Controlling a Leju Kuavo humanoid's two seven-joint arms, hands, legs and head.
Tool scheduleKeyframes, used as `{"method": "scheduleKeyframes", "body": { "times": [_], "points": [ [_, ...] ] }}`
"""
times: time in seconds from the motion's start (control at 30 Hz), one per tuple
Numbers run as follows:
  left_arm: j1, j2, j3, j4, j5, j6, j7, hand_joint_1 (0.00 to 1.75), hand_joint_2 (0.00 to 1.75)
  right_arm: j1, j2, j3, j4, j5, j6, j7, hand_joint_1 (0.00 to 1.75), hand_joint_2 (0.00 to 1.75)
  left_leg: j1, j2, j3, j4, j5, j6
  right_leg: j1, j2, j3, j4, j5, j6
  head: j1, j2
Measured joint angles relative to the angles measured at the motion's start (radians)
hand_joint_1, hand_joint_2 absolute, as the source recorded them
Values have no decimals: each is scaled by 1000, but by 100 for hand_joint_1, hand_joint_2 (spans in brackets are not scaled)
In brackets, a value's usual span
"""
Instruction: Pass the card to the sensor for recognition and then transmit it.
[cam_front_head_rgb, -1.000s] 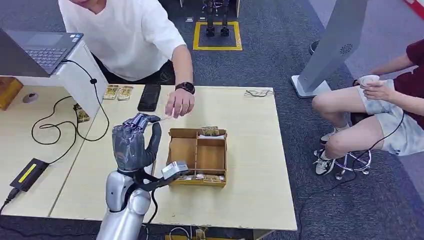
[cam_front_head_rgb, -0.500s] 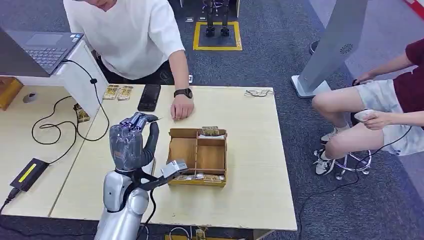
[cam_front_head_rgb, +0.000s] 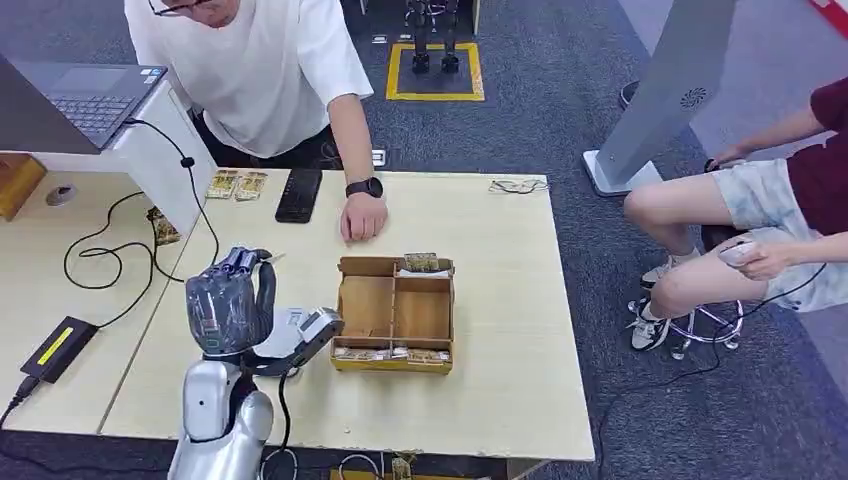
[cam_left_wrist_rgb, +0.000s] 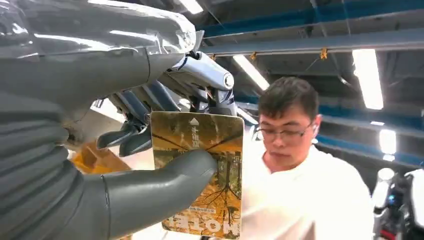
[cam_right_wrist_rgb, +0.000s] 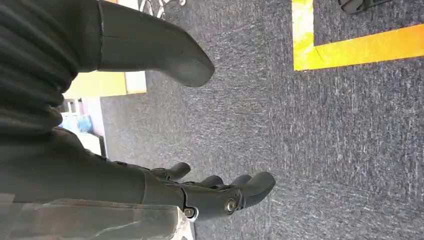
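Observation:
My left hand (cam_front_head_rgb: 228, 312) is raised over the left part of the light wooden table (cam_front_head_rgb: 500, 300), left of a wooden compartment box (cam_front_head_rgb: 341, 300). In the left wrist view that hand (cam_left_wrist_rgb: 100, 150) pinches a card (cam_left_wrist_rgb: 212, 150) printed with yellow autumn trees, the thumb (cam_left_wrist_rgb: 165, 180) pressed on its face and the fingers behind it. The card stands upright, facing a person in a white shirt (cam_left_wrist_rgb: 300, 195). My right hand (cam_right_wrist_rgb: 215, 192) hangs over grey carpet with its fingers apart and nothing in them.
The person's hand (cam_front_head_rgb: 362, 215) rests on the table beyond the box, beside a black phone (cam_front_head_rgb: 298, 194) and two loose cards (cam_front_head_rgb: 235, 184). A laptop (cam_front_head_rgb: 85, 95) on a white stand, cables and a black device (cam_front_head_rgb: 55, 346) lie left. Another person (cam_front_head_rgb: 790, 220) sits at the right.
The person's hand, which touched the card at my fingertips, let go and settled on the table. My left hand then moved left and back toward me with the card.

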Motion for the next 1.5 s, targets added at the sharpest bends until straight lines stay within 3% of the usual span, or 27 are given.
{"method": "scheduleKeyframes", "body": {
  "times": [0.17,0.27,0.6,1.07,1.5],
  "points": [
    [16,2,26,0,-3,0,2,175,175,0,0,-3,2,0,0,0,0,175,0,0,0,0,0,0,0,0,0,0,0,0,0,0],
    [27,3,32,1,-16,0,37,175,175,0,-1,-4,2,1,0,5,0,175,0,0,0,0,0,0,0,0,0,0,0,0,0,0],
    [47,25,26,98,-45,0,236,175,175,0,-1,-27,-5,16,4,8,0,175,0,0,0,0,0,0,0,0,0,0,0,0,0,0],
    [46,51,-5,194,-46,0,251,175,175,0,-1,-43,-14,16,8,9,0,175,0,0,0,0,0,0,0,0,-1,0,0,0,0,0],
    [-11,60,-57,384,-43,-16,281,175,175,0,1,-43,-43,16,24,17,0,175,0,0,0,0,0,0,0,0,0,0,0,0,0,0]
  ]
}}
